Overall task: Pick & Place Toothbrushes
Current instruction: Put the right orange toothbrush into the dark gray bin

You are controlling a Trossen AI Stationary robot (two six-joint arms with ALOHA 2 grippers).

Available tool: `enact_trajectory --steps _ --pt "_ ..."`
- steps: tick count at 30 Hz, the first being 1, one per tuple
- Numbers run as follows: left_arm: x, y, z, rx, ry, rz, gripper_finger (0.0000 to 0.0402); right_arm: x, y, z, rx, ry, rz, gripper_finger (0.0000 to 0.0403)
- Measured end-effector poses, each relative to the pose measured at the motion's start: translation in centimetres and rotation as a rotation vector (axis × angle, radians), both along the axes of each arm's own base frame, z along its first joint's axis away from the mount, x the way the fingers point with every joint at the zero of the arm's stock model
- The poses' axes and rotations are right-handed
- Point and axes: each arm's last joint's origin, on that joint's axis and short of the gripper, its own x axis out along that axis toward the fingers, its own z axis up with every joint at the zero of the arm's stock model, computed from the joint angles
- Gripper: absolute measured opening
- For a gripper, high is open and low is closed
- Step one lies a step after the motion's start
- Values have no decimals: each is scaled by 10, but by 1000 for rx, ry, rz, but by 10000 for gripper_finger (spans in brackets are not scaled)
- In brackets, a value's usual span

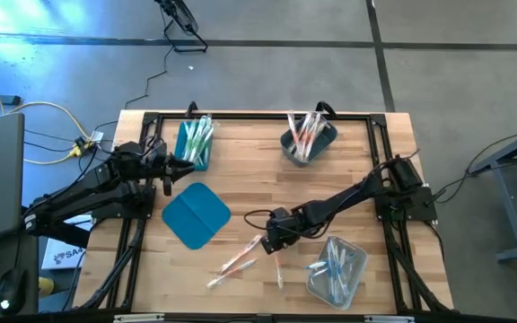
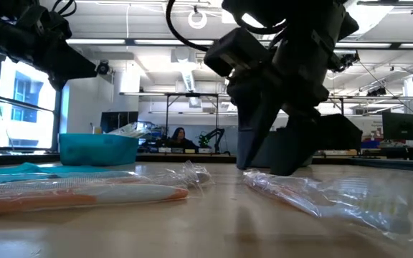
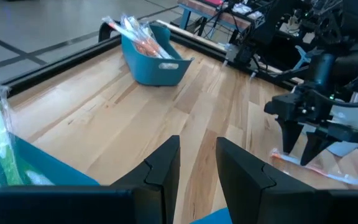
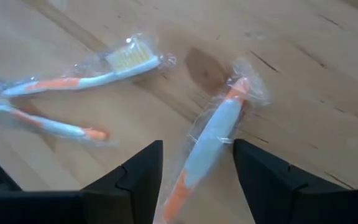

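Near the table's front, the right gripper (image 4: 194, 171) straddles 1 wrapped toothbrush (image 4: 211, 140), jaws apart; slick wrapping could slip as they close.

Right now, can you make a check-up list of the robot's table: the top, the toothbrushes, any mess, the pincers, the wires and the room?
Surface: wooden table in a black frame.
Job's things: three wrapped toothbrushes loose near the front edge; more in the teal bin, the grey bin and the clear bin.
Clutter: flat teal lid on the table.
Grippers: right pincer open, astride one orange-and-white toothbrush lying on the wood; left pincer waits by the teal bin, a narrow gap between its fingers.
Cables: yellow cable on the floor at the left.
Surroundings: grey floor; a seated person far behind.
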Motion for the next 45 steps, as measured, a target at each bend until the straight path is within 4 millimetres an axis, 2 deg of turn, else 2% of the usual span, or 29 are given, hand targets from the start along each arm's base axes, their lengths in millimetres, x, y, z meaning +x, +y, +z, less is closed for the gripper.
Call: enact_trajectory --steps 6,15,21,29,32,37,45 --pt "0 0 -3 -13 25 0 100 -1 -9 -7 -51 51 -55 164" --pt "0 0 -3 -10 25 0 100 -1 -28 -11 -118 92 -69 73" --pt "0 0 -3 2 28 -4 100 0 -34 -12 -178 75 -14 18" --pt "0 0 -3 3 28 -3 100 0 -38 0 -258 19 26 12" --pt "0 0 -3 2 28 -4 100 -5 -39 10 -286 11 45 11" --pt "0 0 -3 2 28 -4 100 -9 -40 40 -306 -80 71 10" --pt "0 0 -3 2 28 -3 100 -28 -40 103 -378 -273 77 10"
